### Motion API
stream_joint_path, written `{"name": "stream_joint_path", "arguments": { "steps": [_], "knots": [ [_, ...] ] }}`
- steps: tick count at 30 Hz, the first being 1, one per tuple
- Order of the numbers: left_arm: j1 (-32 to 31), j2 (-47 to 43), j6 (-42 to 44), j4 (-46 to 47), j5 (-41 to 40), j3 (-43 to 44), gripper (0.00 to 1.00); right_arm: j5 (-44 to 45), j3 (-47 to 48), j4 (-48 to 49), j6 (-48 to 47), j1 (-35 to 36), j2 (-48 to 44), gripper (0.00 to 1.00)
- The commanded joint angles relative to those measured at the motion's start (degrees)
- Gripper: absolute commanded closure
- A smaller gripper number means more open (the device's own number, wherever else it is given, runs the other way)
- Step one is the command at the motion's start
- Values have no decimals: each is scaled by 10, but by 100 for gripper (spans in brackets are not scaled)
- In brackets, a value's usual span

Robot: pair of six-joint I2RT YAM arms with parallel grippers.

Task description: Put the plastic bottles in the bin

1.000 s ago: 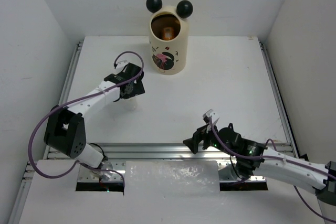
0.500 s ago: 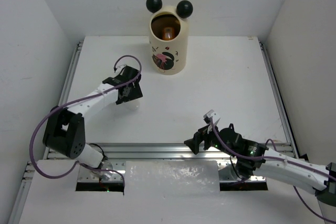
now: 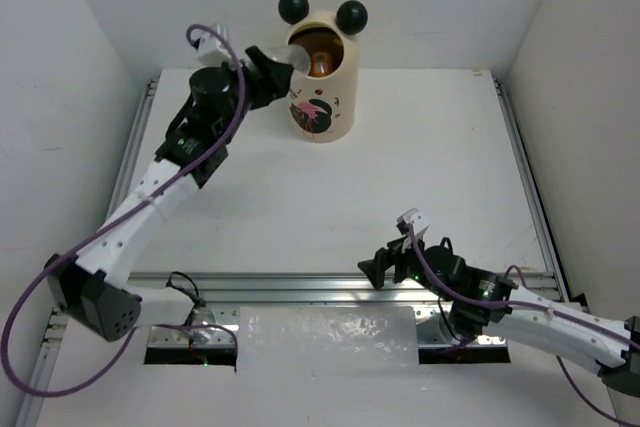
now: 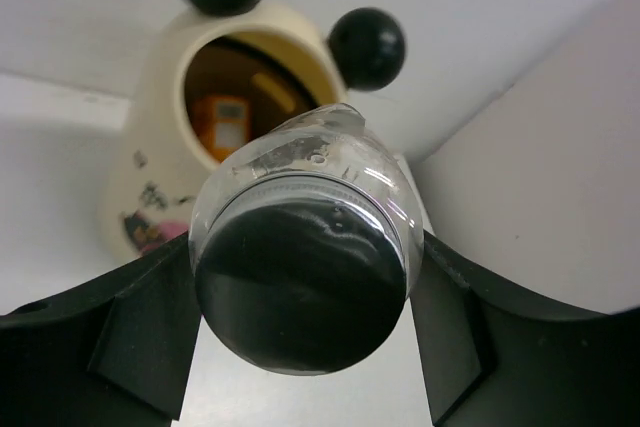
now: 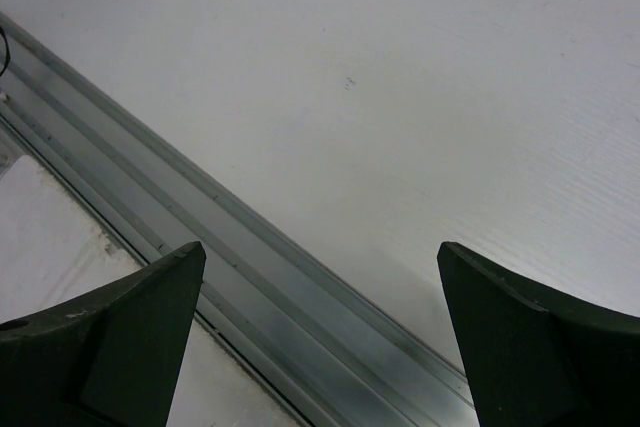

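Note:
My left gripper [image 3: 272, 61] is raised beside the bin's rim, shut on a clear plastic bottle [image 3: 289, 53] that points toward the opening. In the left wrist view the bottle [image 4: 300, 247] fills the gap between the black fingers [image 4: 140, 327], its dark round end facing the camera. The cream bin [image 3: 325, 112] with two black ball ears stands at the back of the table. An orange bottle [image 3: 318, 63] lies inside it, and this orange bottle [image 4: 226, 119] also shows through the mouth of the bin [image 4: 150, 177]. My right gripper [image 3: 388, 265] is open and empty.
A metal rail [image 5: 250, 277] along the table's near edge runs under the right gripper [image 5: 320, 337]. White walls close in the table on the left, back and right. Purple cables loop off both arms.
The left jaws closed on the clear bottle low on the table's left. The arm then lifted it up and back to the bin's rim. The right arm has barely moved.

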Motion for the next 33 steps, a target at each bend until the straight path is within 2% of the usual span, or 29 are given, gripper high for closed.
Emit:
{"name": "stream_joint_path", "arguments": {
  "steps": [1, 4, 7, 9, 15, 17, 20, 21, 22, 24, 27, 28, 29, 30, 33],
  "knots": [
    [3, 93, 36, 118, 58, 64, 100, 24, 24, -21, 0, 2, -16, 1],
    [7, 154, 49, 106, 71, 133, 100, 29, 27, -44, 2, 2, -34, 1],
    [9, 237, 58, 29, 47, 255, 100, 35, 31, -71, 5, 2, -59, 1],
    [10, 264, 62, 15, 27, 267, 100, 41, 33, -91, 6, 2, -74, 1],
    [15, 271, 68, 44, -10, 244, 100, 53, 45, -115, -1, 2, -109, 1],
    [17, 281, 68, 47, -10, 245, 97, 49, 46, -116, 0, 2, -107, 1],
    [18, 305, 69, 33, -5, 260, 68, 45, 47, -112, -1, 2, -100, 1],
    [18, 314, 69, 26, -3, 270, 46, 44, 48, -112, 0, 2, -97, 1],
    [18, 322, 70, 16, -2, 292, 36, 43, 49, -112, -1, 2, -95, 1],
    [19, 348, 69, -18, -5, 330, 24, 41, 52, -110, -1, 1, -90, 1],
    [19, 377, 70, -56, -4, 378, 18, 39, 54, -108, -1, 2, -89, 1],
    [18, 385, 70, -62, -3, 388, 13, 39, 54, -108, 0, 2, -89, 1],
    [18, 388, 71, -75, -2, 396, 3, 38, 54, -107, 1, 2, -89, 1],
    [19, 389, 71, -82, -2, 410, 1, 37, 55, -106, 0, 2, -88, 1],
    [18, 377, 70, -98, -2, 415, 0, 35, 59, -108, 2, 2, -84, 1]
  ]
}}
